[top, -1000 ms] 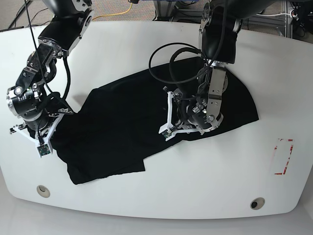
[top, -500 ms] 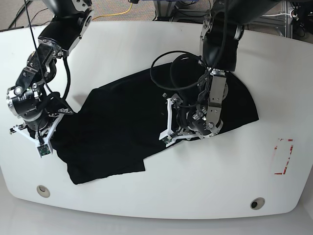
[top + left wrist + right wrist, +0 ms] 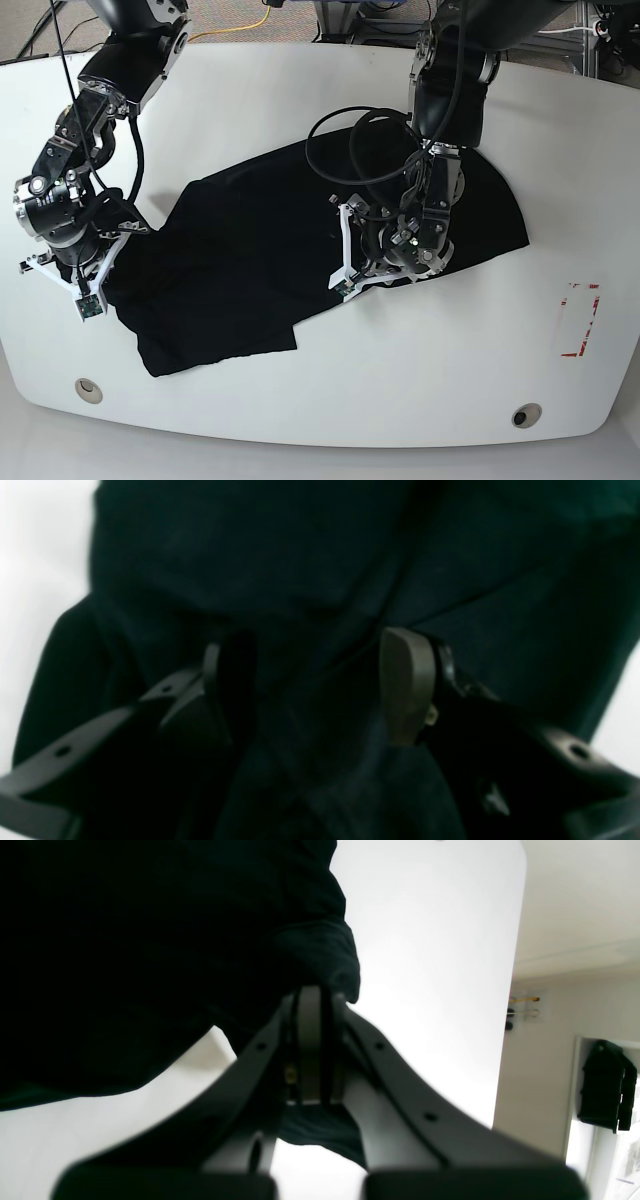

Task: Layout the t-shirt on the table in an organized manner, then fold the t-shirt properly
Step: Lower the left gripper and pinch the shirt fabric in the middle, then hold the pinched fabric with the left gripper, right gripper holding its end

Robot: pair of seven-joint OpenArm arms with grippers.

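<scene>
Layout step is in hand, folding not yet begun. The t-shirt is bunched on the table, under and between both claws. Right claw is pinched on shirt edge; left claw is spread wide w/ fabric between fingers. Next, closing left then pulling apart is prob. needed.

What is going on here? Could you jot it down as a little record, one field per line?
Garment: black t-shirt, spread unevenly and not yet folded
Surface: white table
Right gripper: shut on the shirt's edge, at the left in the base view
Left gripper: open, fingers apart, down on the middle of the shirt
Shirt shape: rumpled, one corner lapped over near the front edge
Other marks: red dashed rectangle; two round grommet holes
</scene>
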